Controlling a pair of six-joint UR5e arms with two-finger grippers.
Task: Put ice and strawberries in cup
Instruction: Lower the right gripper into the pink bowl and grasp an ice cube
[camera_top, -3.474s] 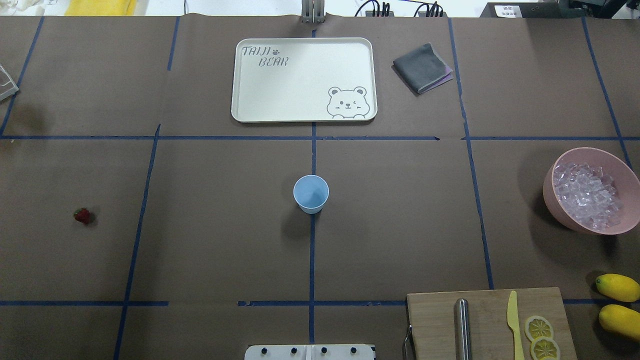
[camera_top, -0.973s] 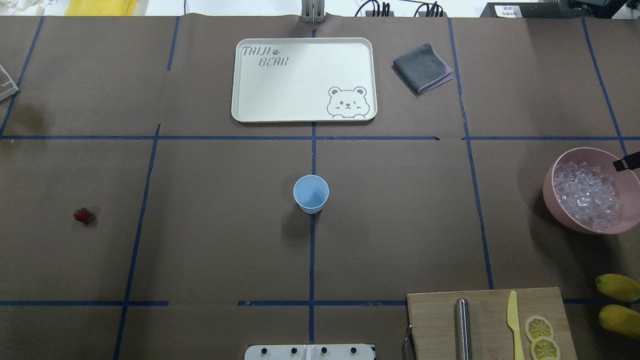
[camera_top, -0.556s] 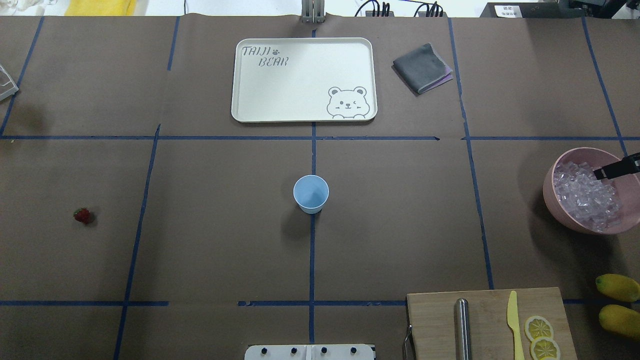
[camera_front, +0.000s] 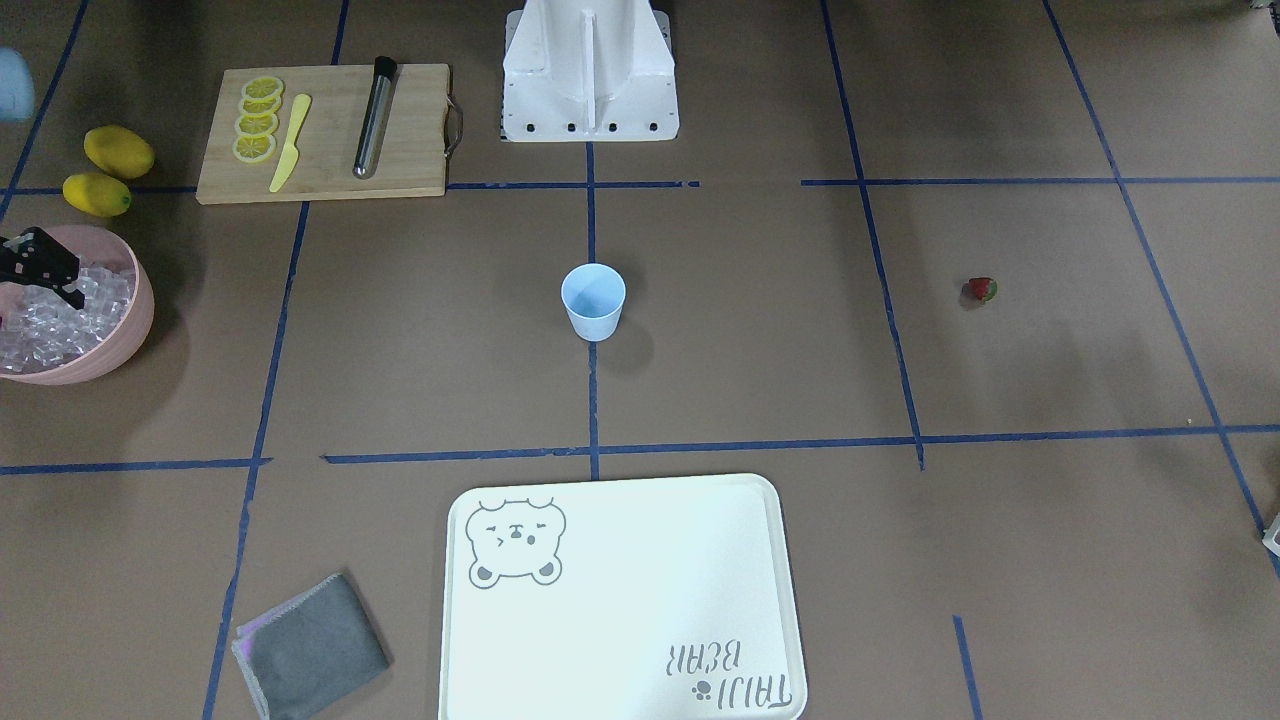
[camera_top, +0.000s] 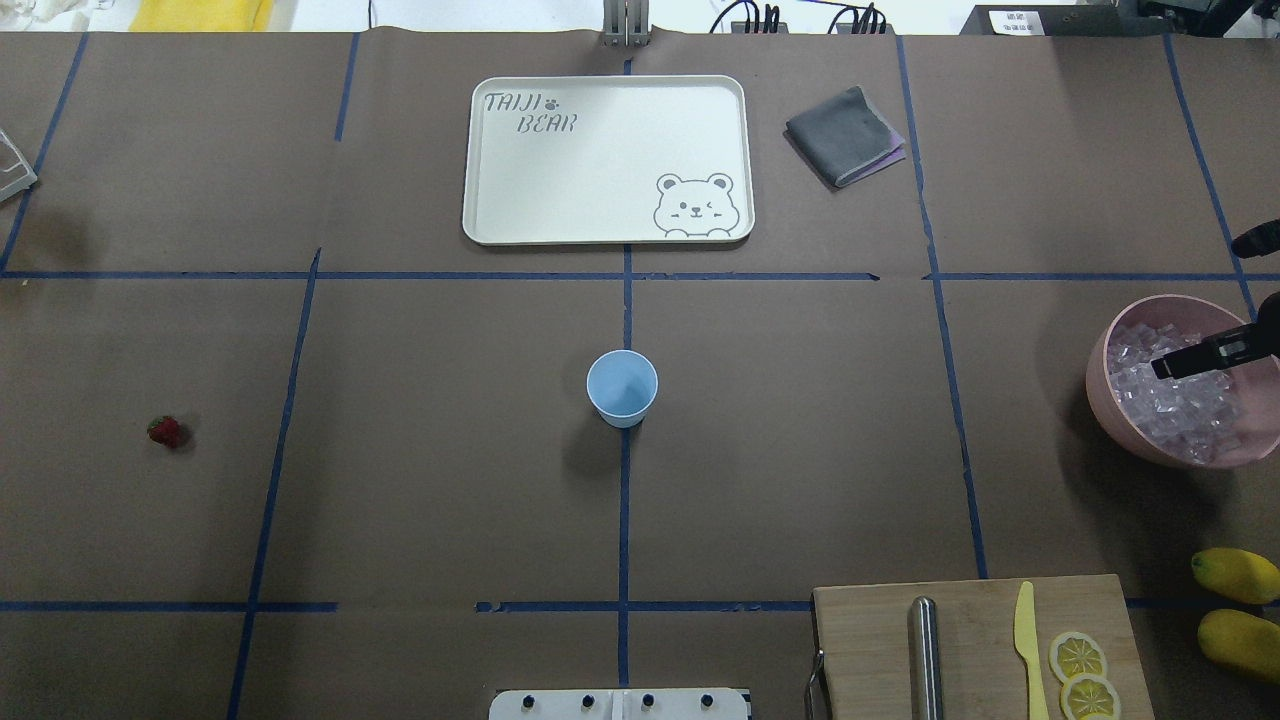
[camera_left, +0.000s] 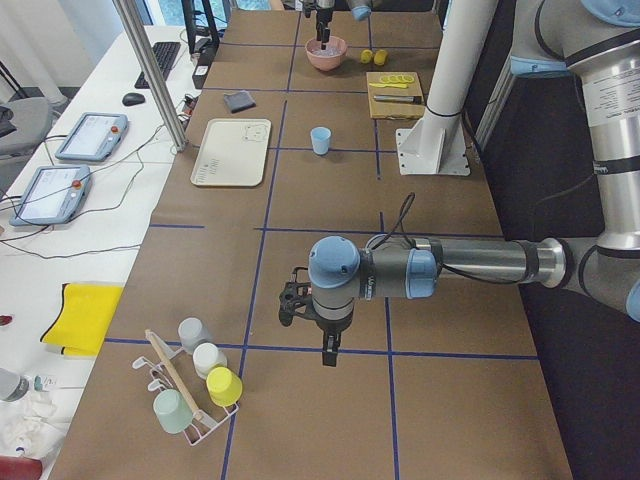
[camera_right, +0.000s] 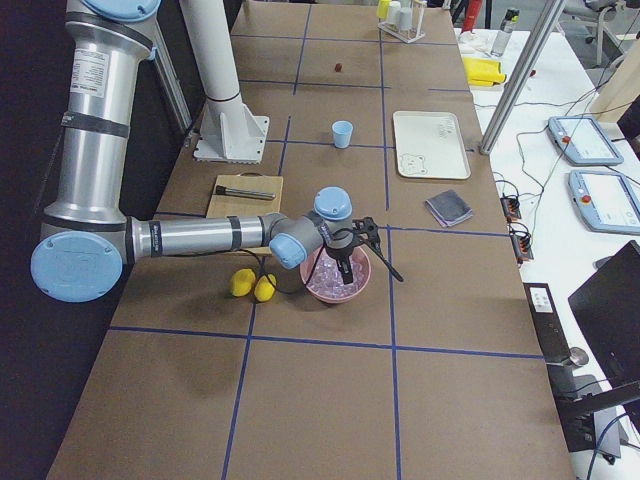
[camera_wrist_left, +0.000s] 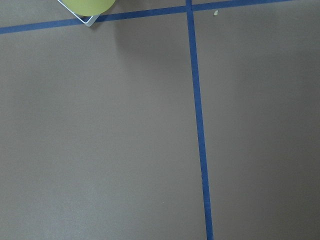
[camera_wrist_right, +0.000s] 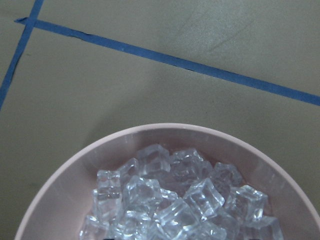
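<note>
Presently entered, ice (camera_wrist_right: 170, 200): clear cubes lay heaped in a pink bowl (camera_top: 1118, 425) at the right end of the counter (camera_top: 800, 450), none yet in the cup.

Cup (camera_top: 622, 385): pale blue, upright, apparently empty, it stood at the counter's centre on a tape line.

Strawberry (camera_top: 166, 431): lay alone on bare counter far to the left, well apart from the cup.

Right tool (camera_top: 1197, 305): hung over the bowl with fingers spread, one above the cubes, gripping nothing.

Left tool (camera_left: 322, 340): hung low over the counter's left end, near a rack of cups (camera_left: 190, 400); whether spread or pressed together could not be told.

Step in hand, by judgement: the first ice pickup. The next move called for lowering onto one cube atop the heap, closing gently because the glassy faces looked slippery, then carrying it to the cup.
</note>
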